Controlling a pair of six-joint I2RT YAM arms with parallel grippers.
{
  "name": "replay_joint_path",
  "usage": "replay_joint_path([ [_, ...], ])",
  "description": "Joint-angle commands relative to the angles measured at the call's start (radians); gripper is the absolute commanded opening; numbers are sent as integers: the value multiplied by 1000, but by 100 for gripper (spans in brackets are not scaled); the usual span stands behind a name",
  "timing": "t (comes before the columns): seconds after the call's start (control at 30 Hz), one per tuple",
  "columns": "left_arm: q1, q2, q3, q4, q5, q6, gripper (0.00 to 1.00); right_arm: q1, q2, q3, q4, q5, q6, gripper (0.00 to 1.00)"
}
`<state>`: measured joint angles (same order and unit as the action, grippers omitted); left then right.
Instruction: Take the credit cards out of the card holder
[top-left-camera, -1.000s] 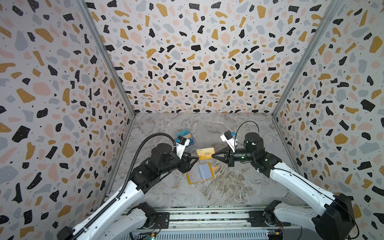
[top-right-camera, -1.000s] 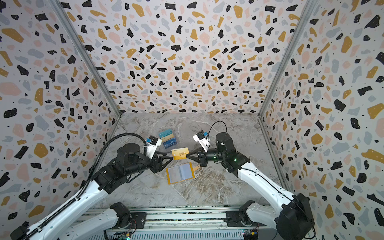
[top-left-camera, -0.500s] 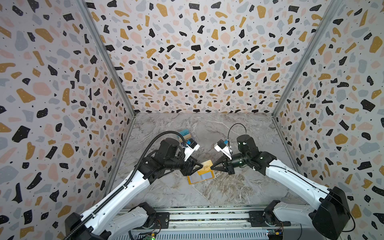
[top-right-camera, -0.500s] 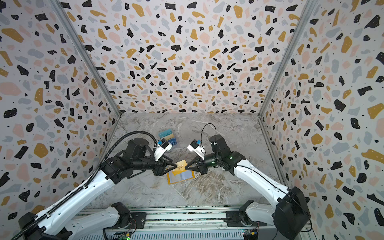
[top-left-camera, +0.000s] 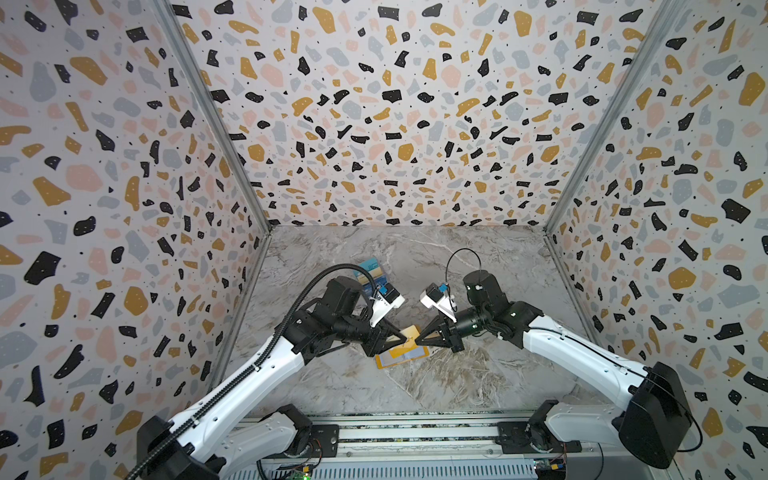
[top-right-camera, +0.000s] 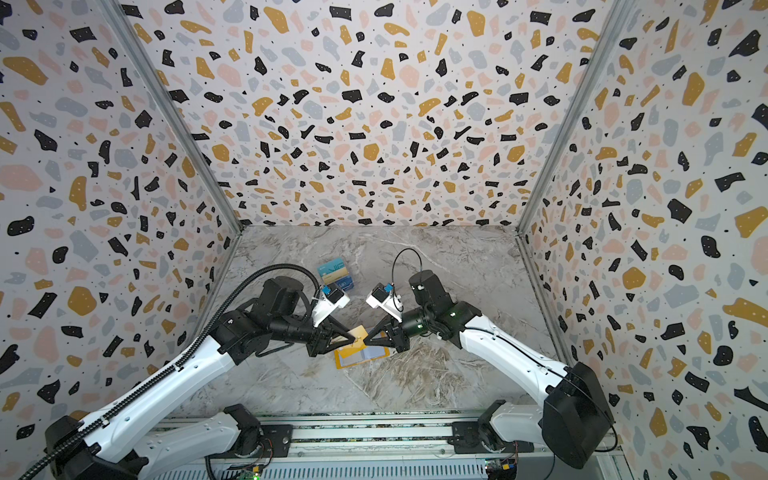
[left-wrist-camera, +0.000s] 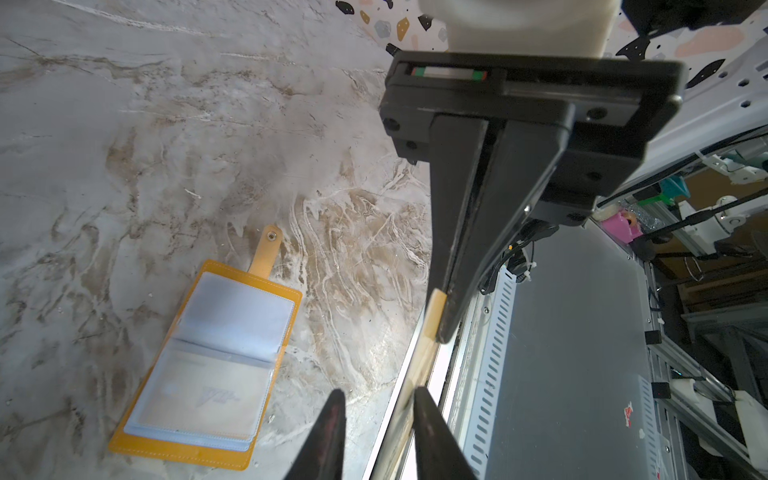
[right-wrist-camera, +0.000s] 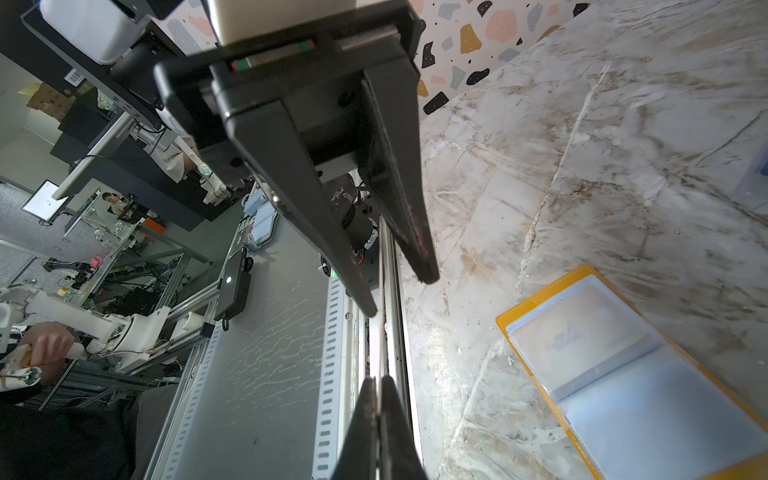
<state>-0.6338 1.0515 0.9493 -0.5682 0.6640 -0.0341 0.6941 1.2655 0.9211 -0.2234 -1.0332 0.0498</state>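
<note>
The right pincer (top-left-camera: 417, 341) is clamped tight on one end of the gold card (top-left-camera: 410, 332) and holds it in the air, clear of the desk (top-left-camera: 457, 270). In the right wrist view its fingers (right-wrist-camera: 365, 415) meet on the thin card edge with no gap between them. The left pincer (top-left-camera: 404, 337) faces it tip to tip from the other side, narrow but not closed. In the left wrist view its fingers (left-wrist-camera: 332, 424) stand apart with the card's free end between them, right against one finger and clear of the other. Just below the two tips, a little toward the front, the holder (top-left-camera: 401, 356) lies open and flat on the desk, and neither pincer touches it. Its mustard cover frames the pale sleeves (left-wrist-camera: 241, 307), and its tab (left-wrist-camera: 268, 249) sticks out flat from one short side. A pale card (left-wrist-camera: 208, 399) with faint lettering shows through one sleeve. Behind the left arm, toward the back wall and well apart from the holder, a few loose cards (top-right-camera: 340, 279) lie overlapping on the desk, the teal card (top-right-camera: 331, 266) farthest back. The desk is grey-brown marble and is closed in on three sides by speckled walls (top-left-camera: 395, 124).
</note>
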Motion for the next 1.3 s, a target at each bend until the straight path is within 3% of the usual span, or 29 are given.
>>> replay_joint_path([
  [0.0, 6, 1, 31, -9, 35, 23, 26, 4, -4, 42, 15, -18, -29, 0],
  [0.3, 6, 4, 22, -1, 48, 23, 21, 4, 13, 46, 8, -11, -51, 0],
  [0.7, 6, 5, 2, 27, 72, 23, 5, -4, -4, 38, 33, 50, -43, 0],
  [0.9, 6, 10, 5, 22, 68, 37, 0, -18, -34, 24, 46, 68, -28, 36],
  [1.0, 6, 10, 5, 20, 27, 45, 0, -27, -59, 9, 52, 79, -19, 49],
  [1.27, 21, 46, 27, -14, -125, 128, 0, -47, -134, -38, 54, 203, 9, 63],
])
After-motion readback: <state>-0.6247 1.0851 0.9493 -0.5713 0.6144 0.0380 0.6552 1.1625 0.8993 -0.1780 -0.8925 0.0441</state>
